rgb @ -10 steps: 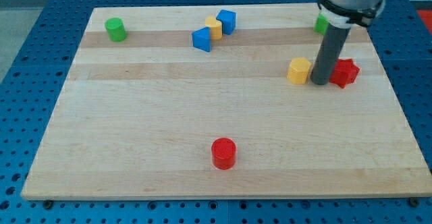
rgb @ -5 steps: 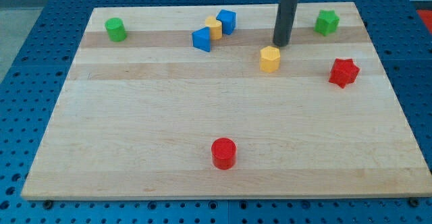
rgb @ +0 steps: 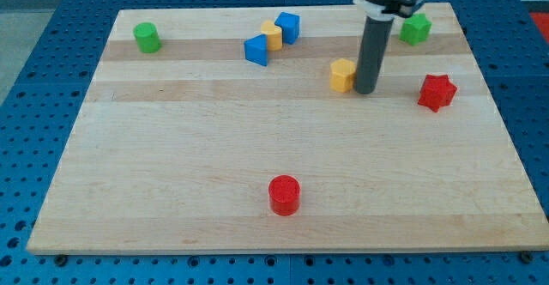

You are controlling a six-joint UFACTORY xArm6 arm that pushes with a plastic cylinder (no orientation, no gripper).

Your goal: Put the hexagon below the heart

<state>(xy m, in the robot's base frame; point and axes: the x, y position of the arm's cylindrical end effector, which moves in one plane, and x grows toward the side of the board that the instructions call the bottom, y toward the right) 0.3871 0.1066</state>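
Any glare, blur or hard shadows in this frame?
Camera view: lighting is even and soft, with no glare on the wooden board. Blocks cast only faint shadows, seen under the red cylinder. Focus is sharp on the yellow hexagon and my tip, just to the hexagon's right; no motion blur is apparent.

A pale wooden surface (rgb: 171, 165) lies on a blue perforated base (rgb: 34, 79); even light, soft shadows.
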